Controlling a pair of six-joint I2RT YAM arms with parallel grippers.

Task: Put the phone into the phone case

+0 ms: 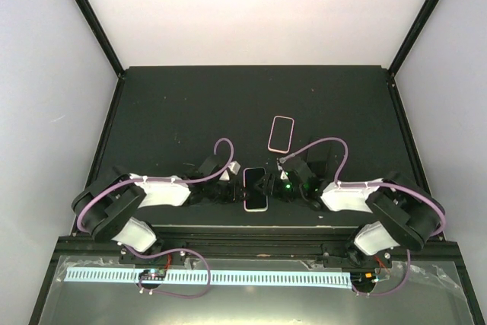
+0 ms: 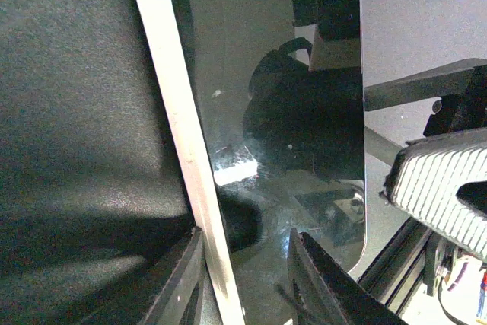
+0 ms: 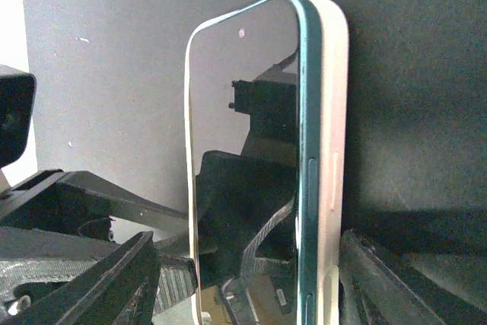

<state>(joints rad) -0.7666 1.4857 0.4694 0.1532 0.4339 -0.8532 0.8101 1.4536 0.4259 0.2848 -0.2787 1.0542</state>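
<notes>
Phone: flat on the table, screen up, near the front edge, between the two pincers.
Case: pale, under the phone and along its long edges; teal side of the phone bare along one long edge, case wall just beside it.
Left pincer: at the phone's left long edge; fingers part way apart, straddling the pale edge of the case, one on the table side just beside that edge, the other over the glass; clamped or not, cannot tell.
Right pincer: at the phone's right side; fingers spread wide with phone and case between them, clear gap at the screen-side finger; nothing gripped.
Pink-edged slab: farther back on the table, right of centre, well apart from the phone; case or second phone, cannot tell.
</notes>
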